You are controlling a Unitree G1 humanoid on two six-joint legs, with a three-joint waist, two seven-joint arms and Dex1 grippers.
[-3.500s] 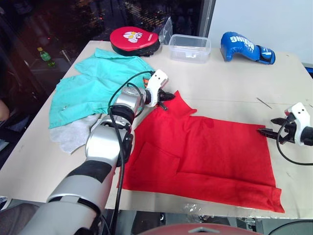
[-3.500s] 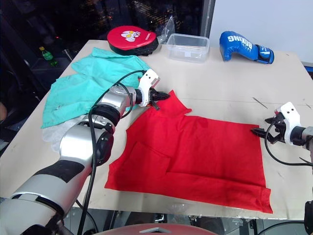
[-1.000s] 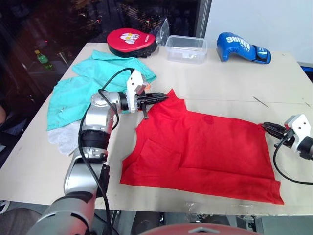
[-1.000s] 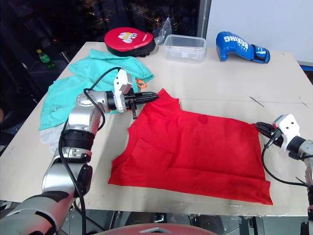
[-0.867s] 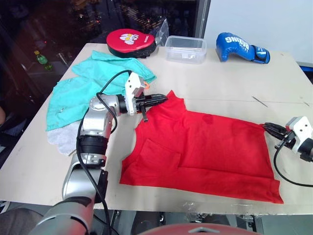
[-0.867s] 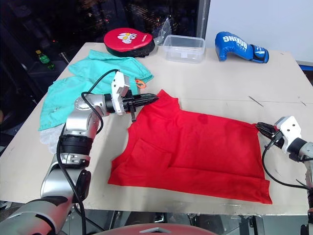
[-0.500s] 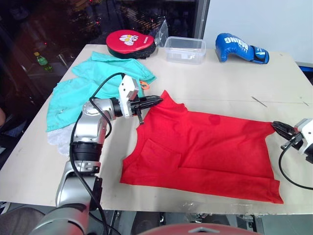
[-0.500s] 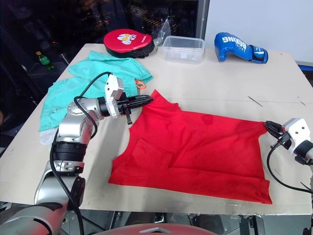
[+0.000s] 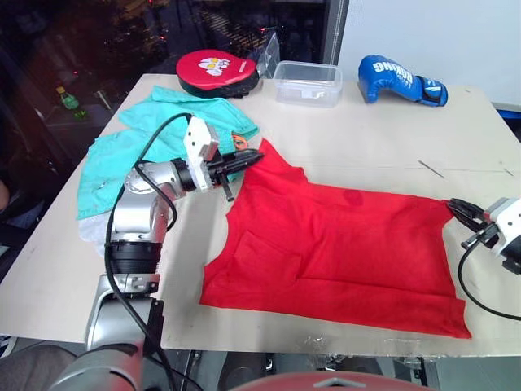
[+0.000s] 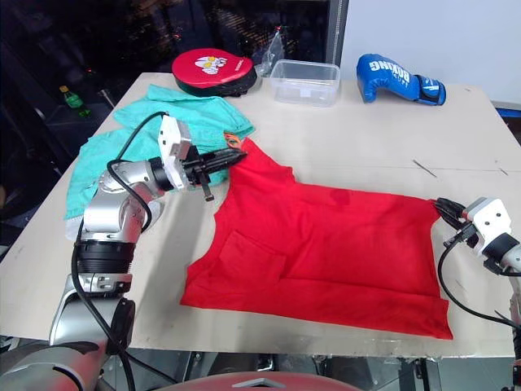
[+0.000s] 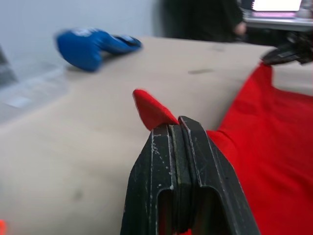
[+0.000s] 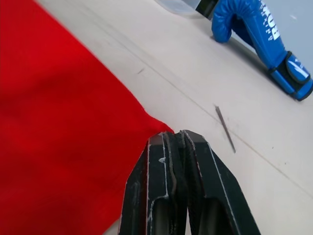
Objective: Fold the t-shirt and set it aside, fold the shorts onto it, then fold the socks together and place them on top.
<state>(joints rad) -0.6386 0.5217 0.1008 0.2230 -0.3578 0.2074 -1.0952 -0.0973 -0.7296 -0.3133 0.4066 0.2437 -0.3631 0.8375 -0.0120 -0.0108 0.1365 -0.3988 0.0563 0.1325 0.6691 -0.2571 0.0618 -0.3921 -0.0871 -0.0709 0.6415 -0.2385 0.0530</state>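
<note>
Head view, the t-shirt [image 9: 334, 244] sprawls mid-frame on the surface [image 9: 374, 130], left claw [image 9: 254, 155] pinching its upper-left corner; left wrist confirms fingers clamped on red cloth; right wrist, right claw [image 12: 176, 139] nipping the far corner — lift both evenly, keeping the edge taut.

Light: bright and even on the beige tabletop [image 9: 366, 147], dark background beyond its far-left edge | Shadows: soft, faint | Glare: none evident | Blur: left wrist view soft past the left black two-fingered gripper [image 11: 179, 128], blue boxing glove [image 11: 93, 44] smeared | Right wrist view: sharper
</note>
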